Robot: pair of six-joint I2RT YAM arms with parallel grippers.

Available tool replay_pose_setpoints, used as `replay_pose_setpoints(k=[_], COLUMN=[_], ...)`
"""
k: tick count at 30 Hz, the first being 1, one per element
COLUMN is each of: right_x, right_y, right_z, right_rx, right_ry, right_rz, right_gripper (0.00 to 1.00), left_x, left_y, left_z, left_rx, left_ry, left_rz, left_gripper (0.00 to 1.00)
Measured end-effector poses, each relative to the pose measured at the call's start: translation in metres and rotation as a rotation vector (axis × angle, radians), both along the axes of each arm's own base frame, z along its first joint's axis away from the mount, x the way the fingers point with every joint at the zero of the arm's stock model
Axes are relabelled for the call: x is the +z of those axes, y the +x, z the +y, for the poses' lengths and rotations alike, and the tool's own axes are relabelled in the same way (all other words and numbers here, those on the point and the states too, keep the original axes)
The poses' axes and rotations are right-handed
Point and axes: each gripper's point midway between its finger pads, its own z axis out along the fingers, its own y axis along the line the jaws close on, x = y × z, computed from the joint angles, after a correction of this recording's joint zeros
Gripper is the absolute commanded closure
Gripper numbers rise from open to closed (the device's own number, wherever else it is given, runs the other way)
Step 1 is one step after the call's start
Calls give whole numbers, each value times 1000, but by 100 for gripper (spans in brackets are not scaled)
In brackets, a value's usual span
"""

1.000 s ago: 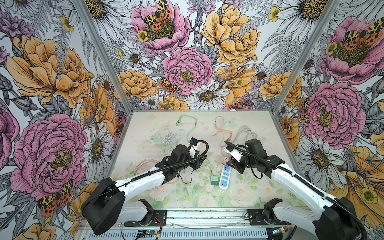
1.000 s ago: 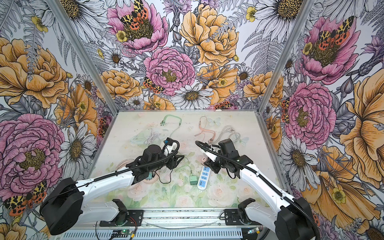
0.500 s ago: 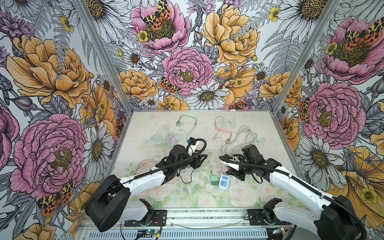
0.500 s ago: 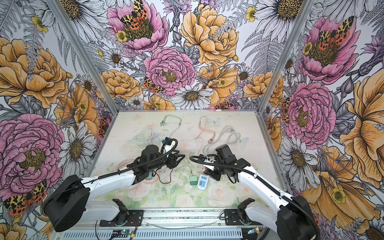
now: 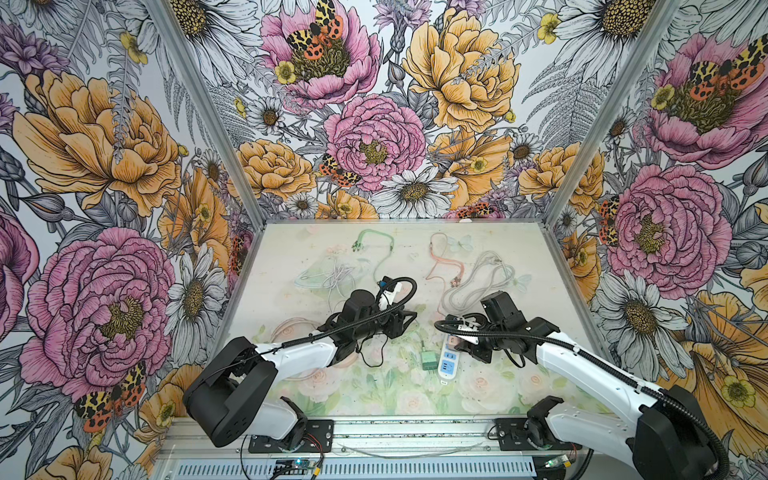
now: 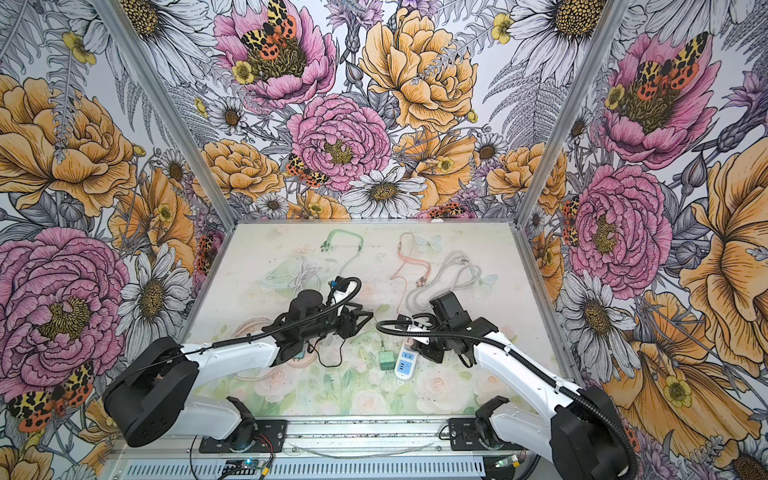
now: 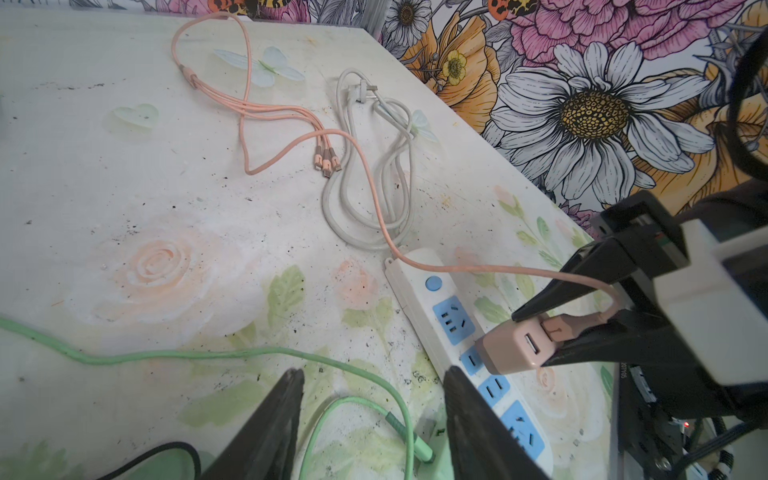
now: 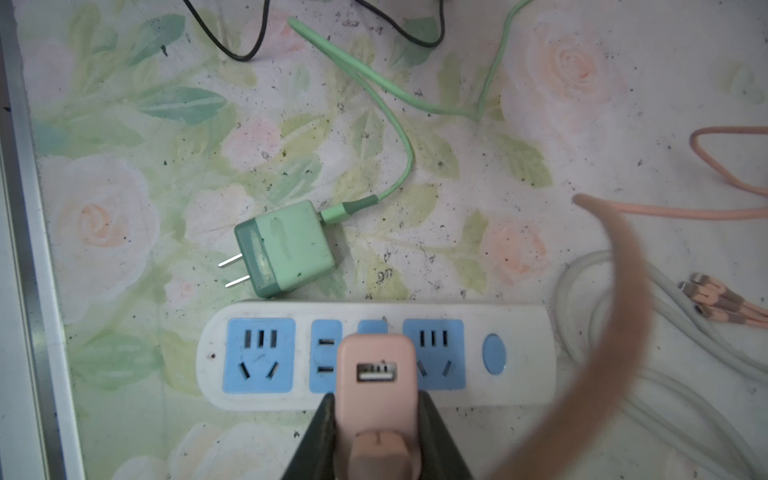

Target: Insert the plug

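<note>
The pink plug (image 8: 376,353) is clamped in the right gripper (image 8: 376,401), lower centre in both top views, long axis tilted, prongs pointed down at the power strip (image 5: 444,369). The left gripper (image 7: 374,372) is seen with jaws apart, empty.

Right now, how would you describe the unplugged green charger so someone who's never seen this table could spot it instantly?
Find the white power strip with blue sockets, toward the front of the table. Beside its long edge lies a mint-green charger, two bare prongs out, green cable attached. Unlike the pink charger clamped in the right gripper, nothing holds it.
</note>
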Motion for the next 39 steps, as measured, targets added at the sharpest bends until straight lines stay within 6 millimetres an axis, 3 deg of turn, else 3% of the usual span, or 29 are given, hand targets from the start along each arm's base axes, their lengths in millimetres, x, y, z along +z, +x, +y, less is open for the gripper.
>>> replay_pose_setpoints(k=[15,24,39], right_x=[2,22,1], right_y=[5,14,9], right_z=[4,6,7], right_rx=[-19,-50,-46], right_ry=[77,166,146], right_rz=[-23,-66,2], right_gripper=[100,100,100], left_x=[-4,-3,-5], left_y=[-2,-2,-2], left_z=[-3,-5,-8], left_rx=[-14,-21,-32], left_ry=[-10,-17,-20], left_rz=[27,31,40], left_gripper=[44,45,46])
